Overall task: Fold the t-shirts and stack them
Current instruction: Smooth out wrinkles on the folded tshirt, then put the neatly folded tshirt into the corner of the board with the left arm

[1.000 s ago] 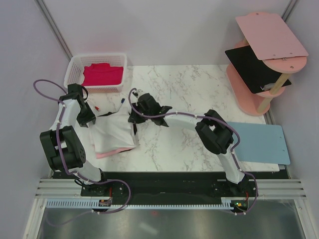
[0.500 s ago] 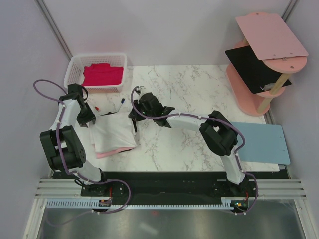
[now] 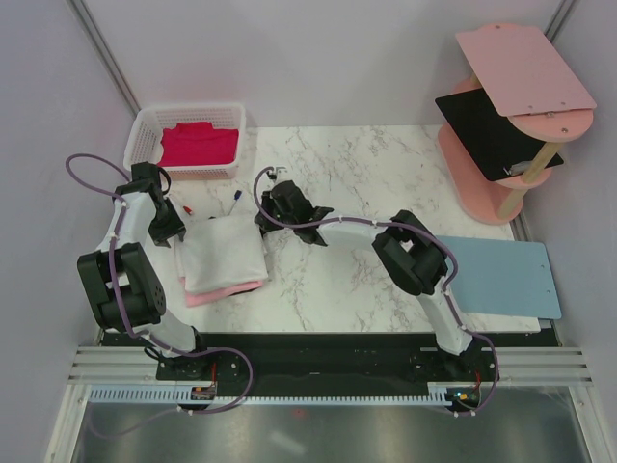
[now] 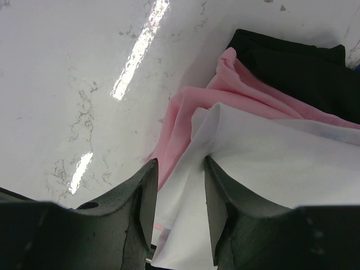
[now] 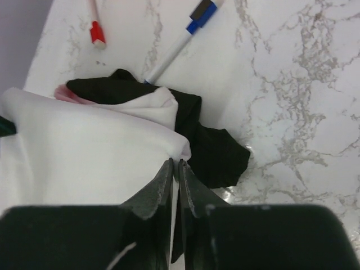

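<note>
Here, R end effector (image 5: 175, 163) pinches white t-shirt (image 5: 84, 146) corner; L end effector (image 4: 180, 164) parted astride its edge.

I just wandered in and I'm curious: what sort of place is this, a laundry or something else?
Probably a robot test booth, not a laundry: a left arm and a right arm are bolted to a metal rail at a marbled table, closed in by plain walls.

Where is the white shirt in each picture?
Top external: white shirt left of centre.
Left wrist: lower right.
Right wrist: left half.
Shared landmark: the pink shirt peeking out from under it.
</note>
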Tool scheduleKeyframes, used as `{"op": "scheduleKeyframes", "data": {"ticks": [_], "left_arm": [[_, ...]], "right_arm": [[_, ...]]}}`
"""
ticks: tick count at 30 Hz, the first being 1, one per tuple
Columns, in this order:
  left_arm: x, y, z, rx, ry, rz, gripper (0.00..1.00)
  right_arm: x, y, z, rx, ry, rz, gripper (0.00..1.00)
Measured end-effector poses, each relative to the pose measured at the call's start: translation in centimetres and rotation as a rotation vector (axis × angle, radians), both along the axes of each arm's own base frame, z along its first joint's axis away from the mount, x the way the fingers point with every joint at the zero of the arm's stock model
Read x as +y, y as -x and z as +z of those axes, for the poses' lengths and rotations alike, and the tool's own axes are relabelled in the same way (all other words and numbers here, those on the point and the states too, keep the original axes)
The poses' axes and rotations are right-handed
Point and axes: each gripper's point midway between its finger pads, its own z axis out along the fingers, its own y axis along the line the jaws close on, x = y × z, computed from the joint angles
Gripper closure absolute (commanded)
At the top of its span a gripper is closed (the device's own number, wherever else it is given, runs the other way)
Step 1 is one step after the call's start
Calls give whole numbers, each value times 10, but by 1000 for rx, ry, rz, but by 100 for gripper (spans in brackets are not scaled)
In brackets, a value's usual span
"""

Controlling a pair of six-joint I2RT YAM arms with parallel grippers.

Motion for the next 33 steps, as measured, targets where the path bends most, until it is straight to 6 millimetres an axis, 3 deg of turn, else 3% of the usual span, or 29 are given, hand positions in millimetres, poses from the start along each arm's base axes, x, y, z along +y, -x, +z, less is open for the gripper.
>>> {"op": "scheduleKeyframes", "data": {"ticks": [2, 3, 7, 8, 12, 16, 19, 20, 21, 24, 28, 31, 33], "left_arm": [[0, 0, 0, 1, 0, -2, 53], [0, 0, 0, 1, 1, -3, 53], [-1, -1, 2, -7, 6, -8, 51], [-2, -1, 5, -18, 5, -11, 46], [-8, -4, 35, -134, -11, -30, 37], [-30, -7, 95, -355, -31, -98, 36], [-64, -8, 125, -473, -8, -199, 52], [-82, -10, 130, -495, 12, -247, 80], [-103, -11, 132, -505, 37, -306, 95], [-171, -16, 121, -473, 120, -472, 98], [-241, -16, 82, -352, 194, -610, 98], [-274, -9, 40, -227, 208, -653, 98], [-284, -5, 15, -153, 205, -656, 98]], "right_arm": [[-3, -4, -15, 12, 21, -22, 50], [-6, -6, -21, 15, 35, -33, 37], [-19, -12, -24, -13, 56, -78, 10], [-26, -10, -24, -22, 68, -89, 5], [-56, -2, -7, -66, 110, -135, 2], [-80, 2, 40, -152, 101, -183, 2], [-97, 1, 75, -209, 86, -229, 2], [-101, 0, 84, -220, 80, -242, 2], [-105, -1, 89, -225, 77, -252, 2], [-123, -10, 92, -213, 80, -280, 2], [-165, -25, 60, -121, 127, -326, 2], [-195, -33, 40, -53, 156, -355, 2], [-210, -37, 32, -19, 161, -369, 2]]}}
